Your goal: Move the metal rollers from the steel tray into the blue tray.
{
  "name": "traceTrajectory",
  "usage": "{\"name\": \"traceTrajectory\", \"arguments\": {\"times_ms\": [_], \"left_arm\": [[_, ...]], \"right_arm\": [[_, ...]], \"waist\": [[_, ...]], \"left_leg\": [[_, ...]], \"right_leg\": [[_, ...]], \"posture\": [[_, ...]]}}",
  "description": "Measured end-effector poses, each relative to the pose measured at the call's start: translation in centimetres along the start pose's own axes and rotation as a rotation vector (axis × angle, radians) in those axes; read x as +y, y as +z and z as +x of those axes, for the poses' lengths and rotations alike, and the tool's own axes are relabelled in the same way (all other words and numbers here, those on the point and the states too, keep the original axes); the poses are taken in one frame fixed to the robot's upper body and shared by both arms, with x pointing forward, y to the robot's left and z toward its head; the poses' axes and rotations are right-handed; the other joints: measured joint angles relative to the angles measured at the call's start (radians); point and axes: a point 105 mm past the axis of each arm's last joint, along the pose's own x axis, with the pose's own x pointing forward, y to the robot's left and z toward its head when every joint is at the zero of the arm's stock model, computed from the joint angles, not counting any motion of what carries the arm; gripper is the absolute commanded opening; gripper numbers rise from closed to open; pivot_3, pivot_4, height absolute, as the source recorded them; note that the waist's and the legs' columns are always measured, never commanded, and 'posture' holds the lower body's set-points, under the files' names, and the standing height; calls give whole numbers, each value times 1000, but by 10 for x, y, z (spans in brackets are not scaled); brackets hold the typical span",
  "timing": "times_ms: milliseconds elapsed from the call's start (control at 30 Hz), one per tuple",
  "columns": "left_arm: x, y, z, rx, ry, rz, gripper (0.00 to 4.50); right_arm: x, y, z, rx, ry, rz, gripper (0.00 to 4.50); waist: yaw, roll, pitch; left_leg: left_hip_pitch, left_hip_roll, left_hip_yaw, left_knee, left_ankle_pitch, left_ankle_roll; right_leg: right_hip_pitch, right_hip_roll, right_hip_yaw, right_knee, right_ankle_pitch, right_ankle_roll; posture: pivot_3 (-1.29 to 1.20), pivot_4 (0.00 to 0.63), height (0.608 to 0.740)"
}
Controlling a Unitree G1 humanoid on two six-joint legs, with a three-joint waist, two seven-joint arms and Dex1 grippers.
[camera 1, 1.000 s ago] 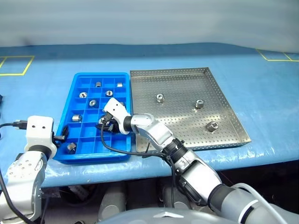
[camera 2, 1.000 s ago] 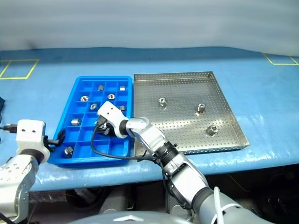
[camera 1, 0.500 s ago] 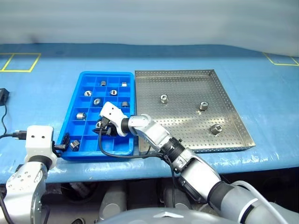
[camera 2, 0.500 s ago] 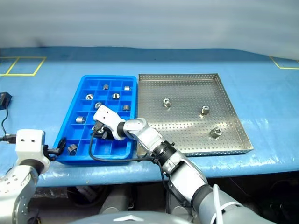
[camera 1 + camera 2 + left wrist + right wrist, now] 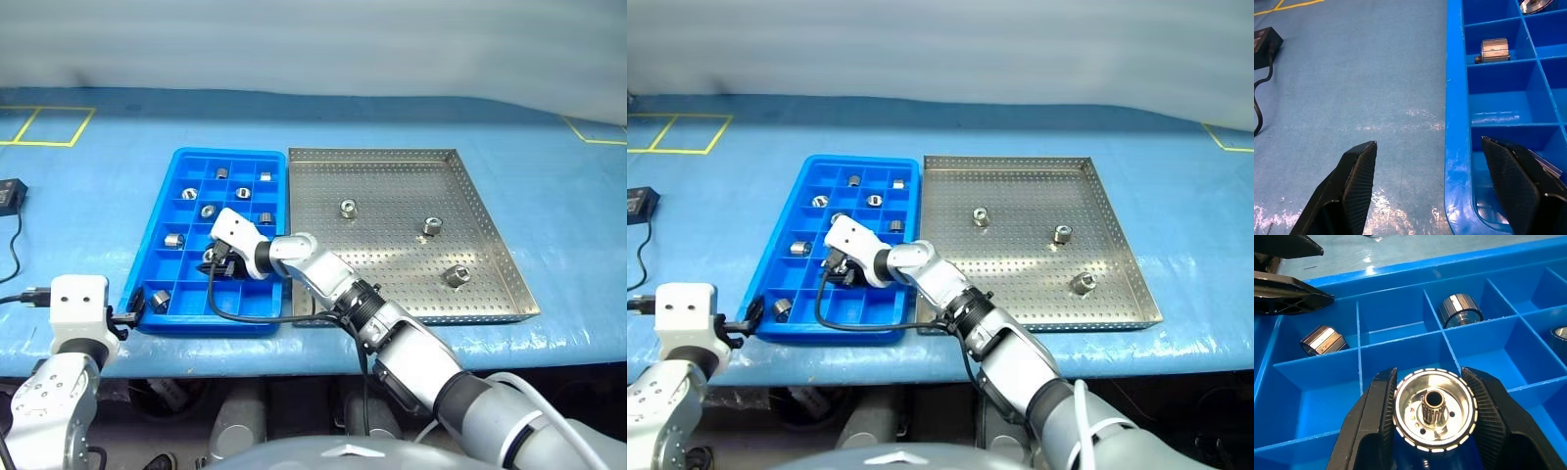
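A: R gripper (image 5: pixel 1432 418)?
B: Clamping a roller (image 5: pixel 1433 410) btwn both fingers, hanging over the blue tray (image 5: pixel 162 217), mid compartments. Other rollers sitting in cells just beyond its tips.
A: L gripper (image 5: pixel 1442 183)?
B: Jaws spread wide, holding nothing, straddling the blue tray's near-left rim; one finger (image 5: pixel 1354 181) over the table (image 5: pixel 88 196), the other over a corner cell.
A: Rest of the rollers?
B: Three lying on the steel tray (image 5: pixel 392 186), well off to the R gripper's right.
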Motion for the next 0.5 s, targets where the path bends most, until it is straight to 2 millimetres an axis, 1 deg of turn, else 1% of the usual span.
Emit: {"name": "traceTrajectory", "arguments": {"times_ms": [67, 100, 167, 267, 500], "left_arm": [[-1, 0, 0, -2, -2, 0, 3721], [-2, 1, 1, -3, -4, 0, 3721], [-3, 2, 2, -7, -5, -1, 3721], [-6, 4, 5, -16, -7, -2, 3721], [-18, 7, 14, -22, -52, -8, 3721]], "right_arm": [[0, 1, 0, 2, 0, -2, 2462], [0, 0, 0, 6, 1, -3, 2703], [1, 1, 1, 7, 8, -6, 3332], [2, 4, 2, -1, 0, -24, 3332], [3, 38, -3, -107, -37, -59, 3332]], "waist": [[0, 0, 0], [1, 0, 0], [1, 0, 0], [3, 0, 0], [1, 1, 0]], "left_leg": [[0, 0, 0, 0, 0, 0], [0, 0, 0, 0, 0, 0], [0, 0, 0, 0, 0, 0], [-1, 0, -1, 0, 0, 0], [-1, 1, -1, 0, -1, -2]], "right_leg": [[0, 0, 0, 0, 0, 0], [0, 0, -1, 0, 0, 0], [0, 0, -1, 0, 0, 0], [0, 0, -1, 0, 0, 0], [0, 1, -2, 0, 0, -2]], "posture": [[213, 150, 740], [205, 150, 740], [200, 150, 740], [191, 150, 740], [125, 150, 740]]}}
